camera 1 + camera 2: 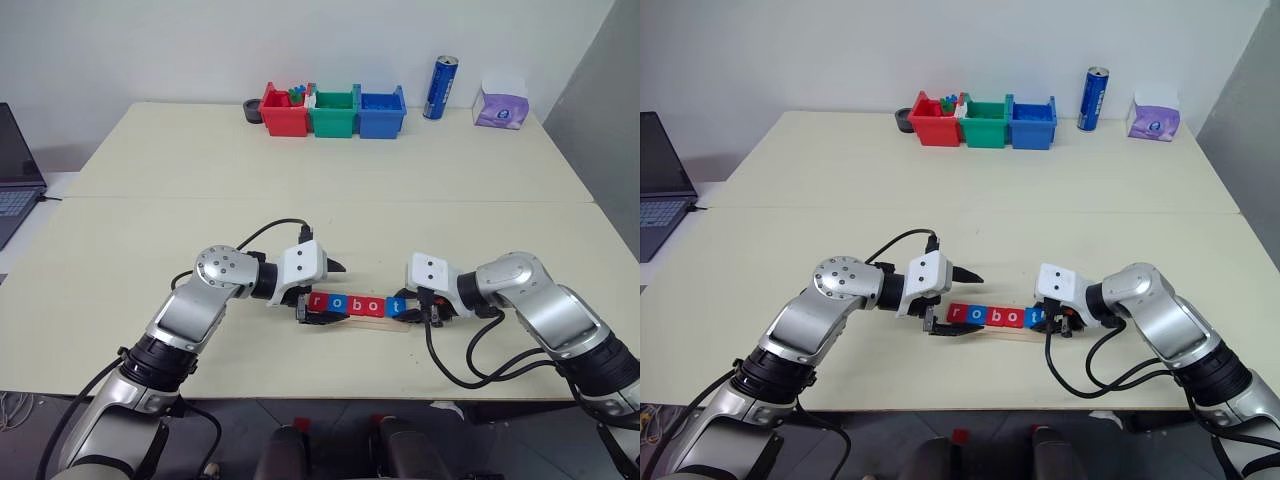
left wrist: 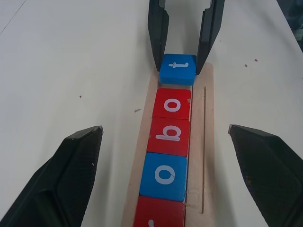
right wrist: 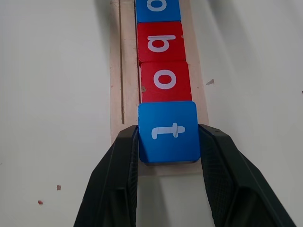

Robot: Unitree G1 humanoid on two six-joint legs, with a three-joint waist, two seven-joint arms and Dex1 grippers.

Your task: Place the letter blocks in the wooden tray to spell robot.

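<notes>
Near the front edge of the pale counter (image 1: 150,230), the wooden tray (image 1: 355,318) carries letter blocks (image 1: 345,303) reading "robot". The left hand (image 1: 322,290) stands wide open, empty, at the "r" end; the right hand (image 3: 168,161) grips the blue "t" block (image 3: 168,131)

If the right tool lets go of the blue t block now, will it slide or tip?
Probably neither. The blue t block is a flat square tile, so it should settle rather than roll. It looks rigid and smooth-faced, pinched by the right tool at the wooden tray end, next to the red o block; a nudge might shift it.
</notes>
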